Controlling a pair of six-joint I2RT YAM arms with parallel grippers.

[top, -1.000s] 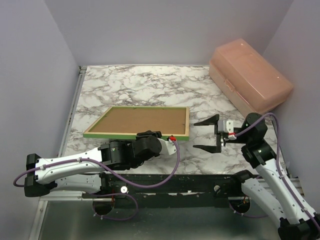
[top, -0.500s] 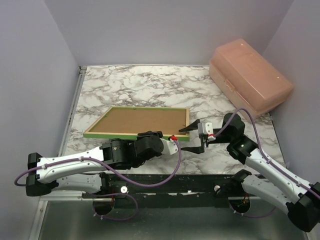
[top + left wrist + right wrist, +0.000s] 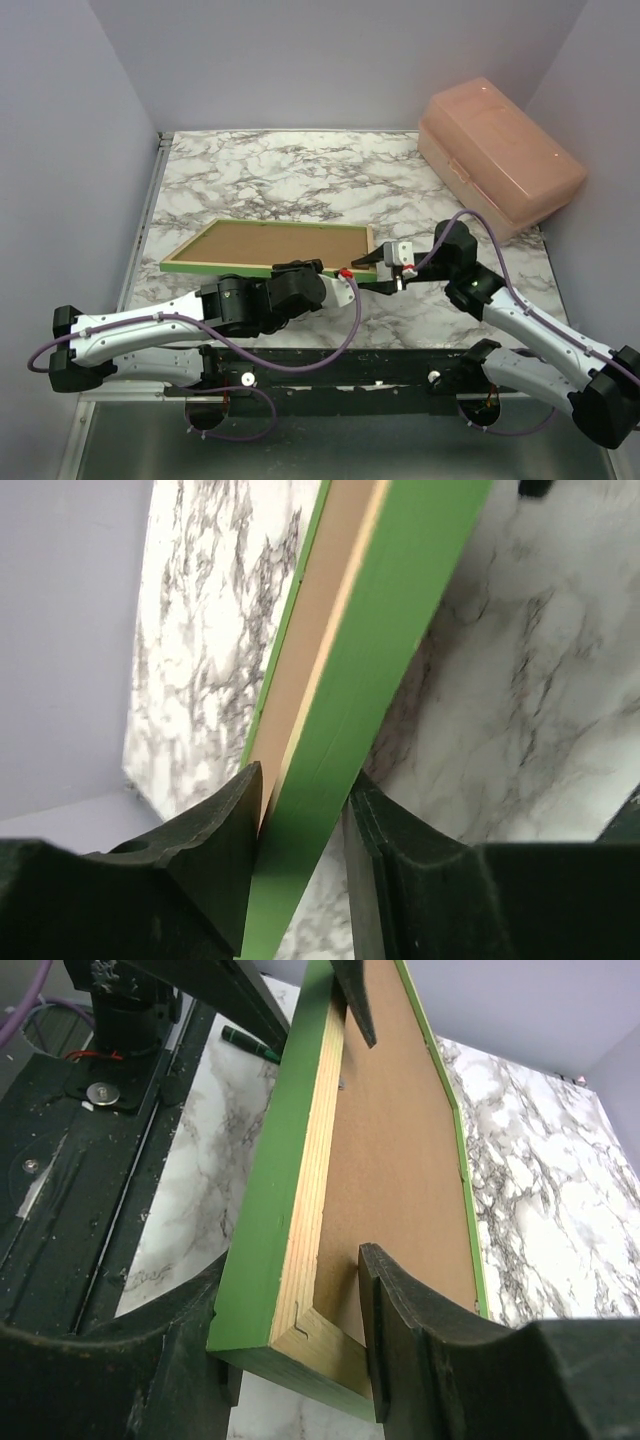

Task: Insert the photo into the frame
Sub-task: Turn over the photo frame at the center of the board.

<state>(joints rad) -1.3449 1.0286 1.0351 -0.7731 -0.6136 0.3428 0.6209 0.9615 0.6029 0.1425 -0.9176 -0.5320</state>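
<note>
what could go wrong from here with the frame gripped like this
1. The left gripper pinches only the thin near rail of the frame, so the tilted frame might twist or slip.
2. The right gripper straddles the frame's corner with one finger over the brown backing board; closing there may press the board loose.
3. Both arms on one frame could pull against each other.

Before me is a desk (image 3: 300, 170) with a white and grey marble pattern. At its far right corner I see a closed pink plastic box (image 3: 500, 160), close to the pale purple wall (image 3: 600, 60).
</note>
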